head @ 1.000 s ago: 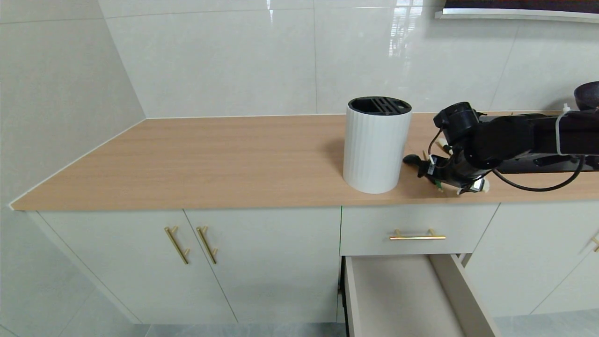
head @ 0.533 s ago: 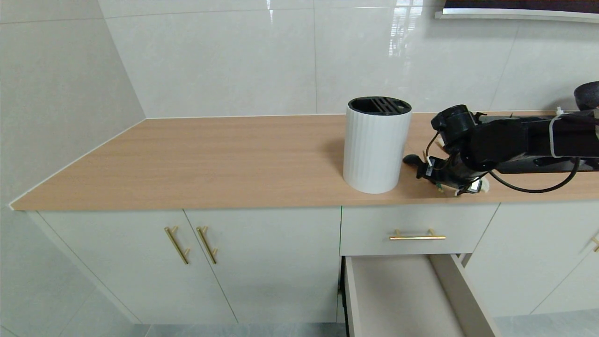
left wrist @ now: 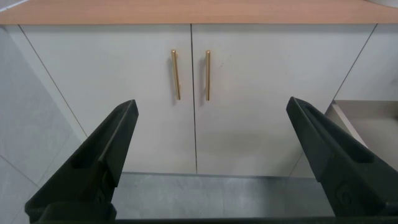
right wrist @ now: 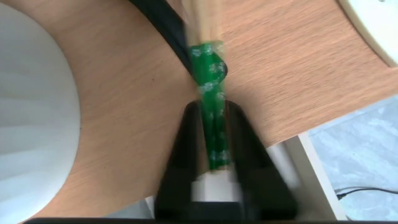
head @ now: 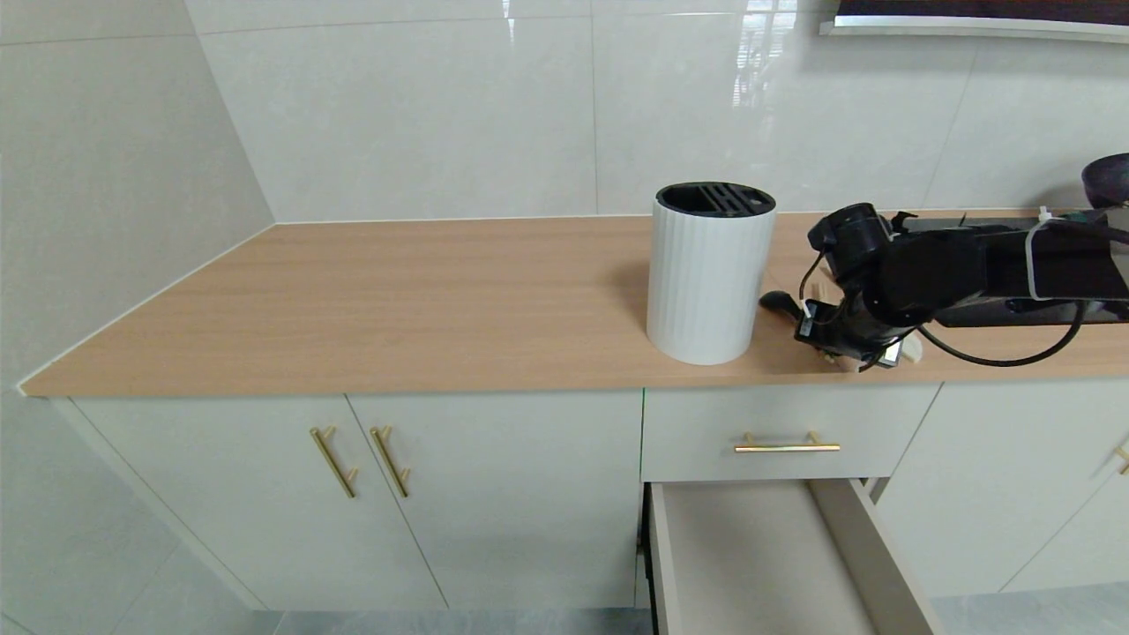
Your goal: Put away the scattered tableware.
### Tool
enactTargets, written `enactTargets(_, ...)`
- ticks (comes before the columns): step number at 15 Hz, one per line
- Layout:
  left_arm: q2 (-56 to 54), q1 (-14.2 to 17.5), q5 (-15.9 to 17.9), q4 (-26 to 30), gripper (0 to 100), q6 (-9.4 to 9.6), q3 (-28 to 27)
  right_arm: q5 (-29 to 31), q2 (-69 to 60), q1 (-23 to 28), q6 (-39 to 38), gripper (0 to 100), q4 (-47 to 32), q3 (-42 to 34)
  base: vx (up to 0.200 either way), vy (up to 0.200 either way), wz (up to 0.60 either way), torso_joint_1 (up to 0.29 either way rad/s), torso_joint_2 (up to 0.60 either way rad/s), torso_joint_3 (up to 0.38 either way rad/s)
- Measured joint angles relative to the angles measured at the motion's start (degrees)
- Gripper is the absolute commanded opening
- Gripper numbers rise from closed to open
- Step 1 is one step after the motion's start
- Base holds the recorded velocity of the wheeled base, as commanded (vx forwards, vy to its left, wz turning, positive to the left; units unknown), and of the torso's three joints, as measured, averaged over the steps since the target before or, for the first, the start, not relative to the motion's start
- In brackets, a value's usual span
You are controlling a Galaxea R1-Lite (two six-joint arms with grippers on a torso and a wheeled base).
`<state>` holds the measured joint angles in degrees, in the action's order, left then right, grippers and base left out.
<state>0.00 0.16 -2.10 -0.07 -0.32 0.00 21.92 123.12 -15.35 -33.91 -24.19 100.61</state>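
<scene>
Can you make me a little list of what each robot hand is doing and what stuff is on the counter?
right end effector: shut on chopsticks, low over the counter
left end effector: open, facing the cabinet doors
holder: white, upright on the counter, just to the robot's left of the right end effector
black utensil: lying on the counter between the holder and the right end effector
drawer: open, below the counter

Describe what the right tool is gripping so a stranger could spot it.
On the wooden countertop, look right of the white ribbed holder, where the right tool is closed on a pair of chopsticks. Their green patterned ends set them apart from the black utensil lying alongside.
</scene>
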Motion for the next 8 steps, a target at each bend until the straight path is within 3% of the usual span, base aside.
enactTargets(8,0.0,0.0,0.0,0.0,100,-0.01,0.0,2.08,-1.55,0.02,-0.1,0,-0.15,-0.15,0.0,0.0,0.0,0.0,0.0,0.0)
